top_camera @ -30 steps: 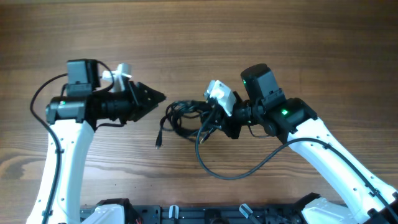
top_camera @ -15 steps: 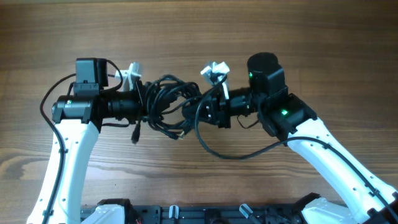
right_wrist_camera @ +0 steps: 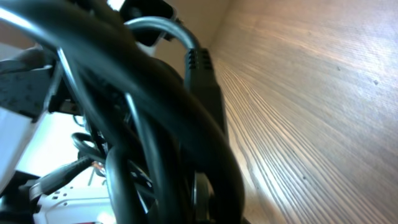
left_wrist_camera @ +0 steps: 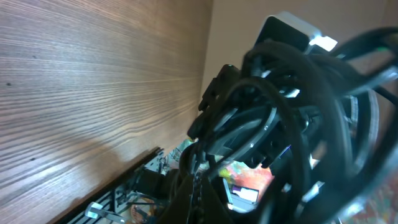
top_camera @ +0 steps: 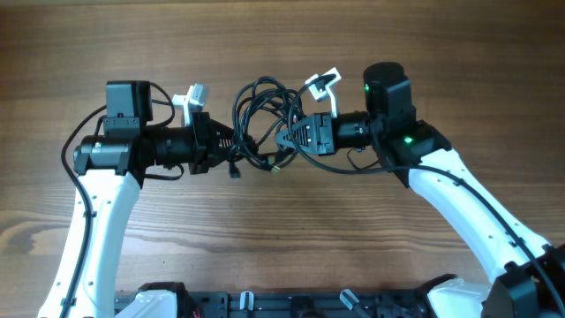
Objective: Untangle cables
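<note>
The cables [top_camera: 260, 119] are one knotted bundle of thin black cords, held up between my two grippers over the middle of the wooden table. Loops stand above the knot and two plug ends hang below it. My left gripper [top_camera: 225, 143] is shut on the bundle's left side. My right gripper [top_camera: 287, 141] is shut on its right side. In the left wrist view the cables [left_wrist_camera: 292, 118] fill the right half, with the jaws [left_wrist_camera: 199, 186] closed on a strand. In the right wrist view thick loops and a plug [right_wrist_camera: 202, 68] crowd the lens, hiding the fingers.
The wooden table [top_camera: 282, 247] lies bare under and around the arms. A dark rail with clips [top_camera: 291, 305] runs along the front edge. Each arm's own thicker black cable [top_camera: 66, 146] loops beside its wrist.
Both grippers have lifted the bundle. A second ago the left gripper was apart from the cables; it has closed on the bundle.
</note>
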You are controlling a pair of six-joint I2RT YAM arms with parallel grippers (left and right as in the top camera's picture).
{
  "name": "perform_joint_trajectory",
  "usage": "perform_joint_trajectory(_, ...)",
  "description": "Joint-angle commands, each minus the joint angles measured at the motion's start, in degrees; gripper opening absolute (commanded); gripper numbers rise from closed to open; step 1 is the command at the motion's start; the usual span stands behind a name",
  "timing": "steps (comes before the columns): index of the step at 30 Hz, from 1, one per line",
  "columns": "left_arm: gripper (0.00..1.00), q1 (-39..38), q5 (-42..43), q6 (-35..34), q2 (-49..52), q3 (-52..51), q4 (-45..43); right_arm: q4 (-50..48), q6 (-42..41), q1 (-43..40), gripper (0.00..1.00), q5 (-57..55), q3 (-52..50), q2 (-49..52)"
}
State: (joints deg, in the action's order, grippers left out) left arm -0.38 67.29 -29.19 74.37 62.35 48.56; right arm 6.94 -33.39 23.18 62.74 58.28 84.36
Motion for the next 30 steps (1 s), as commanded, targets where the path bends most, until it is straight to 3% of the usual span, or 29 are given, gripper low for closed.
perform_joint_trajectory(1,0.04,-0.1,-1.4,0.2,-0.5,0.5,-0.4,4.5,1.2,0.0,0.28,-1.9,0.5,1.8)
perform_joint_trajectory(2,0.04,-0.1,-1.4,0.2,-0.5,0.5,-0.4,6.7,3.2,0.0,0.44,-2.0,0.5,1.8)
perform_joint_trajectory(3,0.04,-0.1,-1.4,0.2,-0.5,0.5,-0.4,9.3,5.2,0.0,0.68,-3.4,0.5,1.8)
perform_joint_trajectory(6,0.04,-0.1,-2.3,0.2,-0.5,0.5,-0.3,15.5,10.0,0.0,1.00,-11.0,0.5,1.8)
perform_joint_trajectory(11,0.04,-0.1,-6.7,-1.8,-0.5,0.5,0.6,21.4,12.4,0.0,1.00,-21.8,0.5,1.8)
perform_joint_trajectory(13,0.04,-0.1,-13.2,-3.3,-0.5,0.5,1.3,24.1,12.4,0.0,1.00,-27.8,0.5,1.8)
perform_joint_trajectory(16,0.04,-0.1,-31.0,-6.3,-0.5,0.5,4.0,27.4,12.9,0.1,0.95,-30.4,0.5,1.8)
perform_joint_trajectory(18,0.04,-0.1,-47.9,-9.3,-0.4,0.5,7.0,28.8,12.8,1.3,0.80,-30.4,0.5,1.8)
perform_joint_trajectory(20,0.04,-0.1,-59.3,-13.7,0.1,0.5,8.6,28.0,14.0,5.5,0.74,-30.4,0.5,1.8)
perform_joint_trajectory(23,0.04,0.7,-60.6,-16.8,1.4,0.5,8.3,25.6,14.3,13.7,0.69,-38.5,0.5,2.3)
perform_joint_trajectory(28,0.06,5.1,-56.2,-16.0,4.1,0.5,8.9,19.4,17.1,27.3,0.67,-63.3,0.5,8.9)
perform_joint_trajectory(30,0.09,5.2,-56.2,-15.8,4.2,0.5,9.2,15.3,19.7,30.0,0.65,-65.9,0.5,12.9)
